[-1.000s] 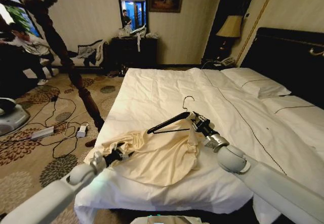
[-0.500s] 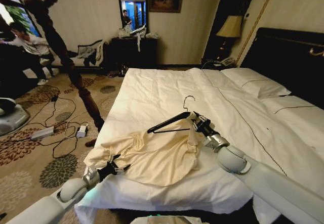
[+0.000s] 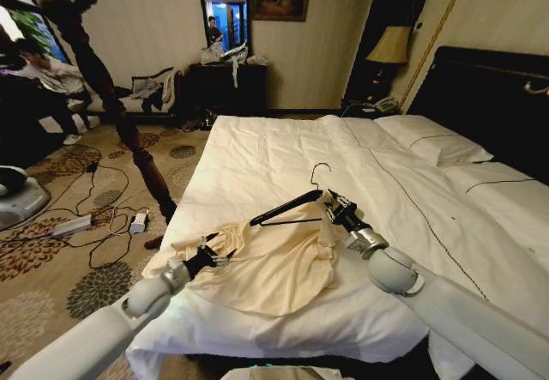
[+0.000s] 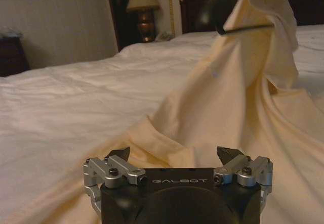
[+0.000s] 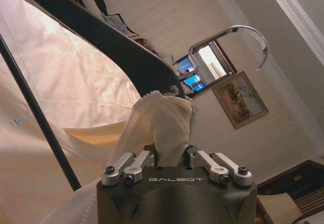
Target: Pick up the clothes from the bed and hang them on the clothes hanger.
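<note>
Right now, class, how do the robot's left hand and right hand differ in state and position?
The left hand is open, its fingers spread over the clothes near the bed's edge; the right hand is shut on a bunched fold of them. The left hand sits low on the fabric; the right hand holds it raised beside the clothes hanger. Both meet the same cream shirt.

The big bed [image 3: 283, 153] is wearing white covers. A pale yellow shirt [image 3: 274, 264] is lying near its foot. Pillows [image 3: 433, 144] are resting by the headboard.
</note>
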Controlling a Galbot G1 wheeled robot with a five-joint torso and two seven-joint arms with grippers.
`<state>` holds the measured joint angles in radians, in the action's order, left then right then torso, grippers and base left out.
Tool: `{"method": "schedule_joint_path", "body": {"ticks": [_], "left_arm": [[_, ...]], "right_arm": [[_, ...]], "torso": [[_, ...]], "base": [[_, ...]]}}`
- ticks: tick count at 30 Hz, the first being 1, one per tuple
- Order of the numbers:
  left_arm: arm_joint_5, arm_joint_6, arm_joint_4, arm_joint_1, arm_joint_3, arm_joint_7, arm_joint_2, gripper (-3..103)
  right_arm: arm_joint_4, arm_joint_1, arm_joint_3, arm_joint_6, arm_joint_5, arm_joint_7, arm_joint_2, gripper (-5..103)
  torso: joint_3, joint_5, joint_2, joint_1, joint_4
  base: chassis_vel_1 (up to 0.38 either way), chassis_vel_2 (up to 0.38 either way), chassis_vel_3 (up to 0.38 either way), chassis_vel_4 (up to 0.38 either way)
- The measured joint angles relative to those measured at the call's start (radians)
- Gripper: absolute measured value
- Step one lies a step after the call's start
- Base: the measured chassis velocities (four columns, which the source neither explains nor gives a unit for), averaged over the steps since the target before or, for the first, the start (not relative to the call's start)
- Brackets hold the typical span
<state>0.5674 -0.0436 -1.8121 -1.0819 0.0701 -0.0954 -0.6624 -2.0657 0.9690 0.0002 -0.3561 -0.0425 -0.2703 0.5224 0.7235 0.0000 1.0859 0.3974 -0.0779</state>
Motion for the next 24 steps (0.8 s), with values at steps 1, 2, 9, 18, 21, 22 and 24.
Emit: {"method": "schedule_joint_path", "body": {"ticks": [1,2,9,18,21,22,24], "left_arm": [[-0.002,0.0,0.008,0.008,0.013,0.0,-0.004,97],[-0.002,0.0,0.008,0.008,0.013,0.0,-0.004,97],[-0.004,0.002,0.079,0.064,0.076,0.005,-0.045,94],[-0.004,0.0,0.133,0.101,0.115,0.027,-0.104,71],[-0.004,-0.003,0.149,0.118,0.12,0.041,-0.122,59],[-0.002,-0.004,0.152,0.124,0.122,0.043,-0.127,54],[0.006,-0.004,0.152,0.13,0.124,0.046,-0.133,43]], "right_arm": [[0.0,-0.002,-0.001,0.0,0.002,0.0,0.0,23],[0.0,-0.002,-0.001,0.0,0.002,0.0,0.0,23],[0.002,-0.006,-0.004,-0.003,0.008,0.0,-0.001,23],[0.003,-0.007,-0.009,-0.004,0.004,0.0,-0.002,23],[0.002,-0.007,-0.011,-0.005,0.003,0.0,-0.001,23],[0.002,-0.007,-0.013,-0.005,0.001,0.0,0.001,23],[0.0,-0.007,-0.016,-0.008,0.001,0.0,0.003,23]], "torso": [[0.0,0.0001,0.0,0.0,0.0001],[0.0,0.0001,0.0,0.0,0.0001],[0.0,0.0001,0.0,0.0,0.0001],[0.0,0.0001,0.0,0.0,0.0001],[0.0,0.0,0.0,0.0,0.0],[0.0,0.0,0.0,0.0,0.0],[0.0,0.0001,0.0,0.0,-0.0001]], "base": [[0.0,0.0,0.0,0.0],[0.0,0.0,0.0,0.0],[0.0,0.0,0.0,0.0],[0.0,0.0,0.0,0.0],[0.0,0.0,0.0,0.0],[0.0,0.0,0.0,0.0],[0.0,0.0,0.0,0.0]]}}
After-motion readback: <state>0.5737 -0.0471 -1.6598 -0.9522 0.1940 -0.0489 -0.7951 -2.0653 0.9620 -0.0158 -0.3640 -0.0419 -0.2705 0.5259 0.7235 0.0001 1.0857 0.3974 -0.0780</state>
